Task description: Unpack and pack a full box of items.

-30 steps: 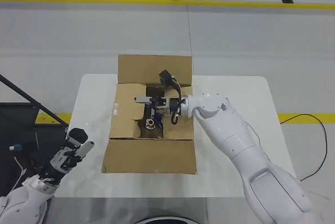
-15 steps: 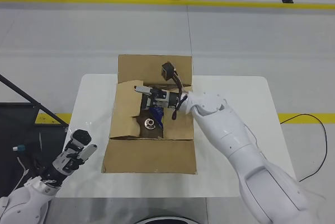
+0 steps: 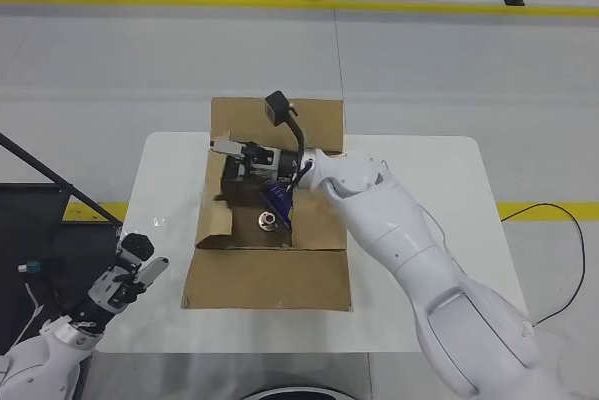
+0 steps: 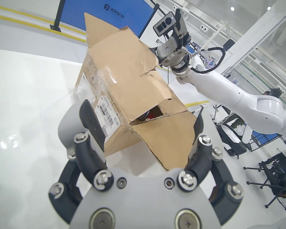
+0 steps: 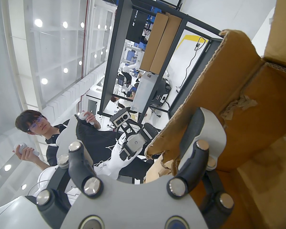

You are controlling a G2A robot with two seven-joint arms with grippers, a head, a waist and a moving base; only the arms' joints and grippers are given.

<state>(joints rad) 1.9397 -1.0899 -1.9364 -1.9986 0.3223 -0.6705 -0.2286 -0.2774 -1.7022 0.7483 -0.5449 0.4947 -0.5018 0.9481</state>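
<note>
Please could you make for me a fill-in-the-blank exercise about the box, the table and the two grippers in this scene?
1. The cardboard box stands on a ____ table.
2. The open right gripper is at an inner ____ of the box.
3. The left gripper is open, apart from the box, and holds ____.

Missing words: white; flap; nothing.

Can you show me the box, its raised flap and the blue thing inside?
box [image 3: 267,280]: top view, near flap.
raised flap [image 4: 124,54]: left wrist view, its middle.
blue thing [image 3: 279,200]: top view, its middle.
</note>
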